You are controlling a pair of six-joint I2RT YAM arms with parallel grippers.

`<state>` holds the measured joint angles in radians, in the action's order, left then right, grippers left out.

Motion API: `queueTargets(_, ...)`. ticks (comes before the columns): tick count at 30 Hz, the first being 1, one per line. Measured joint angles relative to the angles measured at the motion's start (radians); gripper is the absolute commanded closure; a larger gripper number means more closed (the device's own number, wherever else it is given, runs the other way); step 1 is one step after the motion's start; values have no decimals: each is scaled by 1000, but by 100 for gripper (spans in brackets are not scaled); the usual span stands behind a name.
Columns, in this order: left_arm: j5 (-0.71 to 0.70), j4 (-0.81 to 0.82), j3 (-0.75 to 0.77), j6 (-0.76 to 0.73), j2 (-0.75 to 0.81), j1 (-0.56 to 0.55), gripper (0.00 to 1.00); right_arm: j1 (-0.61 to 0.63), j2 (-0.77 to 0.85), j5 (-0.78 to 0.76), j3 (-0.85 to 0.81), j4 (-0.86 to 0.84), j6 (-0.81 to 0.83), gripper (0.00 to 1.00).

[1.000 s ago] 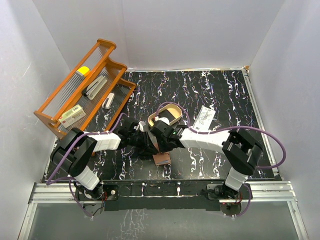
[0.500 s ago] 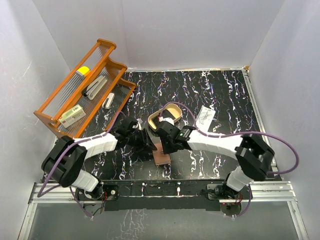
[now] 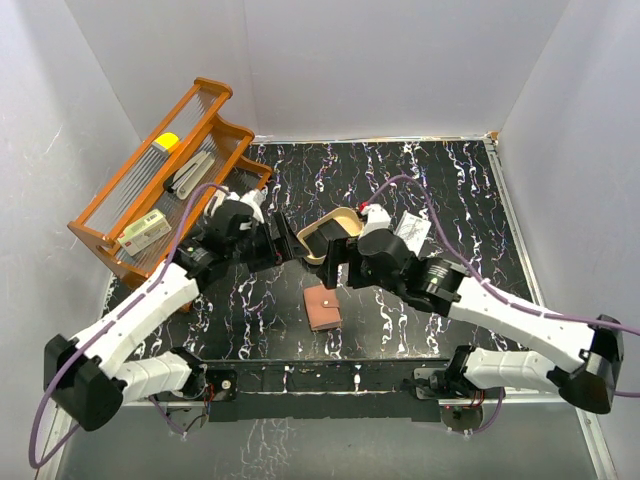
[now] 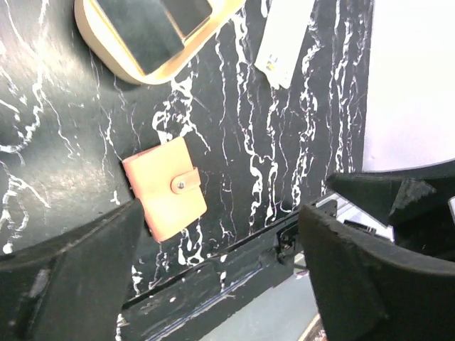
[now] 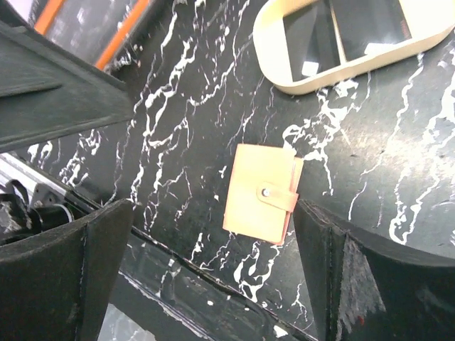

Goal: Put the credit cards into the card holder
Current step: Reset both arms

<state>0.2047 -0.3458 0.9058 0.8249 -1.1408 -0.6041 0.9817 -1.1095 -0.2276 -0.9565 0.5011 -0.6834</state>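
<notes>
Top external first: one marbled surface (image 3: 440, 180), one orange rack (image 3: 213, 92), two arms, one tan tray (image 5: 270, 67). One card holder (image 3: 322, 310) lies strapped shut near the front edge. Your left end effector (image 4: 217, 234) and right end effector (image 5: 213, 234) hang above it, jaws spread, empty. One white card (image 4: 283, 50) lies outside, beyond the tray. Careful: it's flat, so a pinch may skid it, and that strap blocks loading.
</notes>
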Motion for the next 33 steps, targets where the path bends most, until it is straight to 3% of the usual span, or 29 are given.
queueTargets(12,-156,-240,239,-95,197,0,1,0,217,-127,-102,48,25,2)
queueTargets(21,-205,-286,182,-98,282,0,1,0,321,-167,-3,59,-11,2)
queueTargets(33,-226,-250,42,-38,423,0,1,0,339,-167,50,75,-52,2)
